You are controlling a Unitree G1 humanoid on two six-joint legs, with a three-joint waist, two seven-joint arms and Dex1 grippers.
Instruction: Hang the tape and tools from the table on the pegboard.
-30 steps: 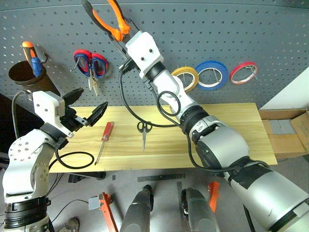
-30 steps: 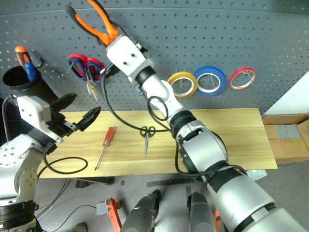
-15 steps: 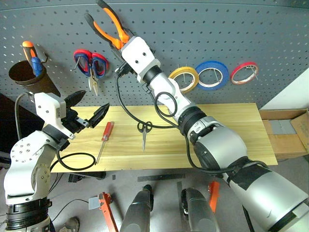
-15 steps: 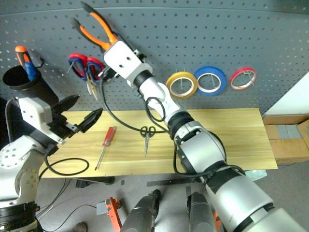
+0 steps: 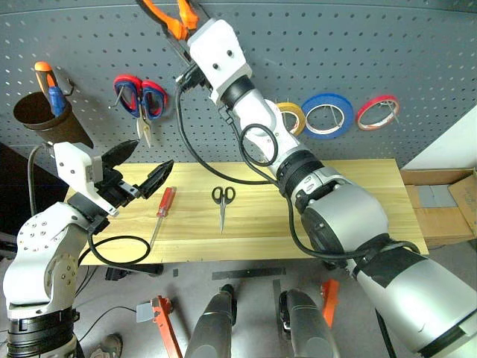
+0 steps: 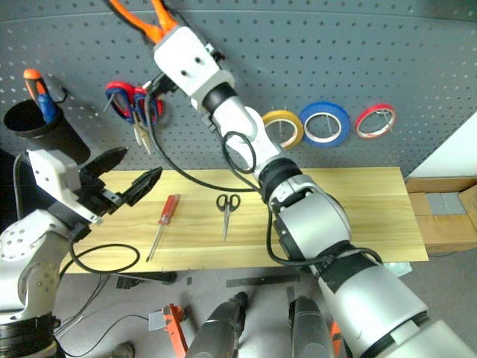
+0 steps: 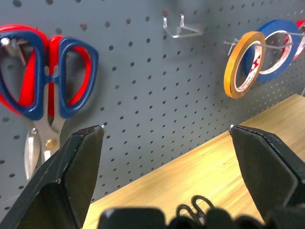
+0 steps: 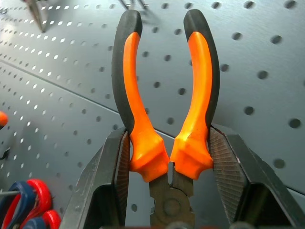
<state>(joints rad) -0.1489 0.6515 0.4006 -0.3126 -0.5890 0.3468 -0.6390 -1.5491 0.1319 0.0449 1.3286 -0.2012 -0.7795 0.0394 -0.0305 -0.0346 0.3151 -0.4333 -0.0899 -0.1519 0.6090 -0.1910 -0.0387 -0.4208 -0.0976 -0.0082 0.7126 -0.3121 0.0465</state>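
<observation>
Our right claw (image 8: 169,160) clamped on the pliers (image 8: 164,95) against the pegboard (image 5: 335,45), handles beyond its fingertips; our left claw (image 5: 140,165) agape

The table (image 5: 350,201) of light wood planks is set against the far wall. On its left part, a red-handle screwdriver (image 5: 160,212) and black-handle scissors (image 5: 222,203) are laid apart, scissors to the right.

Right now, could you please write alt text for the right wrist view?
The right claw grips orange-and-black pliers near the pivot, handles pointing away toward the dark grey pegboard. Red-and-blue scissors hang in one corner.
</observation>
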